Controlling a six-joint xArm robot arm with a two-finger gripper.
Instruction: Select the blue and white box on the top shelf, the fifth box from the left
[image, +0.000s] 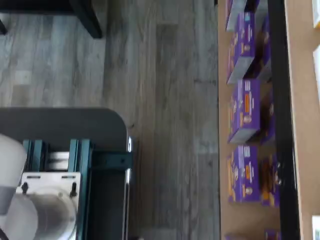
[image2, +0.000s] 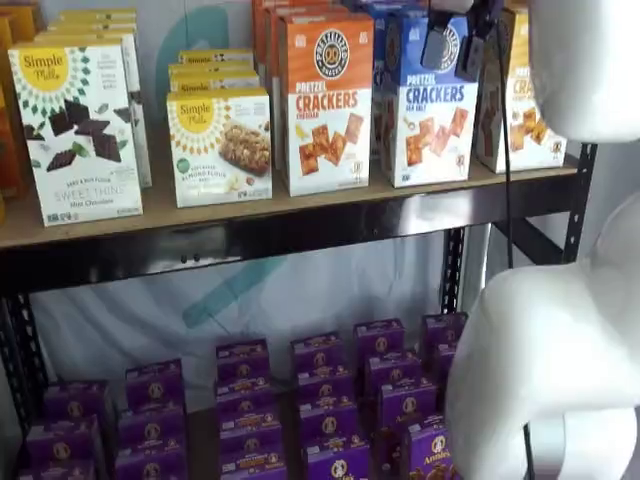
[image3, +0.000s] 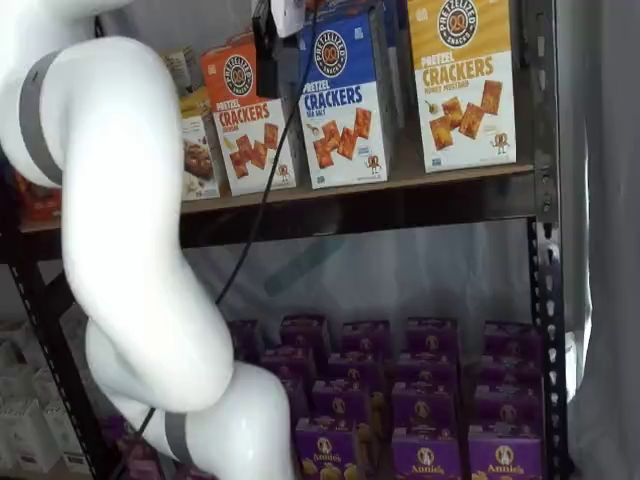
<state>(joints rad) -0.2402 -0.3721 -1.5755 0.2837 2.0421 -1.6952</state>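
Two black fingers of your end effector (image2: 454, 45) hang parted — empty — before the blue and white box (image2: 432, 105) on the top shelf (image2: 300, 215).

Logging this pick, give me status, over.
Gripper open, empty, in front of the blue and white box. Box upright on the top shelf, untouched. Nothing in the way.

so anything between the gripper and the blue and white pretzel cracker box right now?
Nothing visible. The open gripper hangs in front of the upper part of the blue and white box on the top shelf, holding nothing. The orange cheddar box and the yellow-topped box stand beside it, not in front.
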